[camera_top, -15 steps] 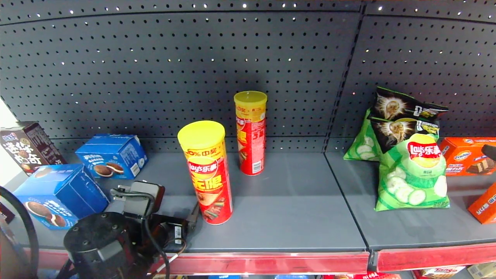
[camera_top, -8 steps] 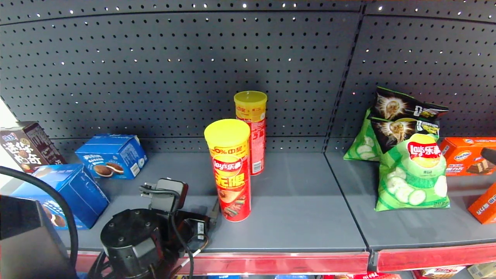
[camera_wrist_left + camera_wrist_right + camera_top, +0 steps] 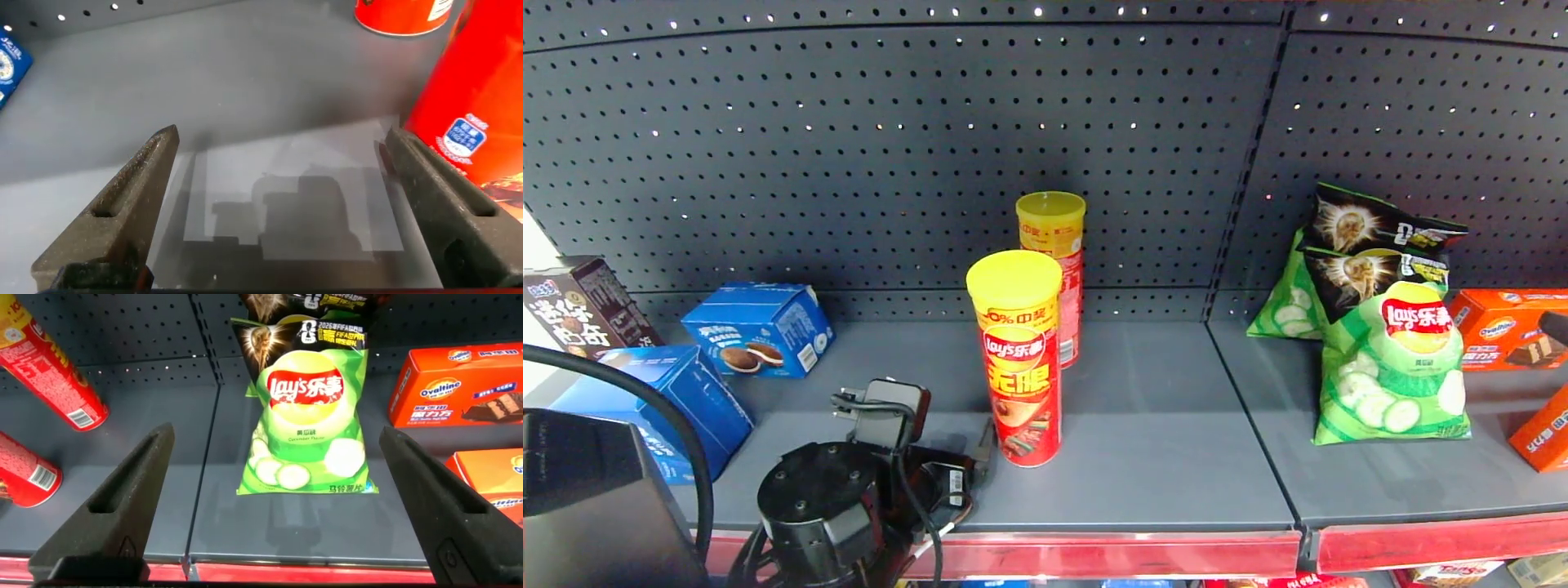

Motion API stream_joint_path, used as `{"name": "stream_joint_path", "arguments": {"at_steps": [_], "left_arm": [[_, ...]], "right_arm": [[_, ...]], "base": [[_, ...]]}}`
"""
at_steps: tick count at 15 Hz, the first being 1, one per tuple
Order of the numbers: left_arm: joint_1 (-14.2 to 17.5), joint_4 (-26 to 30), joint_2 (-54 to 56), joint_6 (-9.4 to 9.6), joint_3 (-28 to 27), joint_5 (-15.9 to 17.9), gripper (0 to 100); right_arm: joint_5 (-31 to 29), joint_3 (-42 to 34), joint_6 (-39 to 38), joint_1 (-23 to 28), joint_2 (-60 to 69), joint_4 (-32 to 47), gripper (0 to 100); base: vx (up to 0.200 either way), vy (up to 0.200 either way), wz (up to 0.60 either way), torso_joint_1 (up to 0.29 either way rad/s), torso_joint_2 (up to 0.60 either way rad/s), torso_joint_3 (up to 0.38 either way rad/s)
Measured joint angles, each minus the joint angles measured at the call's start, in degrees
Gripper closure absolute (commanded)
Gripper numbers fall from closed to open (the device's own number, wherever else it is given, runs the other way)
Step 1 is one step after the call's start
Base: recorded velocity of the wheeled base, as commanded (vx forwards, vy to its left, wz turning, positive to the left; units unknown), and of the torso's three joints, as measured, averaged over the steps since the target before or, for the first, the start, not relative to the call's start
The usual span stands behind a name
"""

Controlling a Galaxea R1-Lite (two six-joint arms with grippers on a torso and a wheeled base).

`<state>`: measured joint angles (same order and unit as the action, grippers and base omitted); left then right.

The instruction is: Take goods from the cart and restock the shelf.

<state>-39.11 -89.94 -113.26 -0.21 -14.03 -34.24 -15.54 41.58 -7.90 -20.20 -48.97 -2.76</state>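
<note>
1. The front can stands upright on the shelf, just ahead of the back can — long axis vertical.
2. The left gripper is spread, holding nothing; the front can's base is just beside one finger, not between the two. This arm is nearer.
3. The right gripper, also spread, faces the green bag.
4. Whether finger touches can — unclear.

Glossy can with plastic lid (yellow); matt grey metal shelf; shiny crinkled bags; card boxes.
</note>
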Motion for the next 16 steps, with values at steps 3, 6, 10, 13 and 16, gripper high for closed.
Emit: {"name": "stream_joint_path", "arguments": {"at_steps": [3, 6, 10, 13, 16], "left_arm": [[0.2, 0.0, 1.2, -0.83, 0.0, -1.2, 0], [1.0, 0.0, 3.8, -1.05, 0.2, -2.0, 0], [5.1, 0.0, 8.7, -0.99, 0.8, -2.4, 0], [8.5, 0.0, 12.7, -0.55, 2.9, -2.3, 0], [10.8, 0.0, 16.5, -0.09, 4.2, -2.2, 0]], "right_arm": [[0.0, 0.0, 0.0, 0.0, 0.0, 0.0, 0], [0.0, 0.1, 0.0, 0.0, 0.0, 0.0, 0], [0.0, 0.0, 0.1, 0.4, 0.0, 0.0, 0], [0.0, 0.0, 0.1, 0.5, 0.0, 0.0, 0], [0.0, -0.2, 0.1, 0.4, -0.3, 0.0, 0]], "base": [[0.000, 0.000, 0.00, 0.000, 0.00, 0.000], [0.000, 0.000, 0.00, 0.000, 0.00, 0.000], [0.000, 0.000, 0.00, 0.000, 0.00, 0.000], [0.000, 0.000, 0.00, 0.000, 0.00, 0.000], [0.000, 0.000, 0.00, 0.000, 0.00, 0.000]]}}
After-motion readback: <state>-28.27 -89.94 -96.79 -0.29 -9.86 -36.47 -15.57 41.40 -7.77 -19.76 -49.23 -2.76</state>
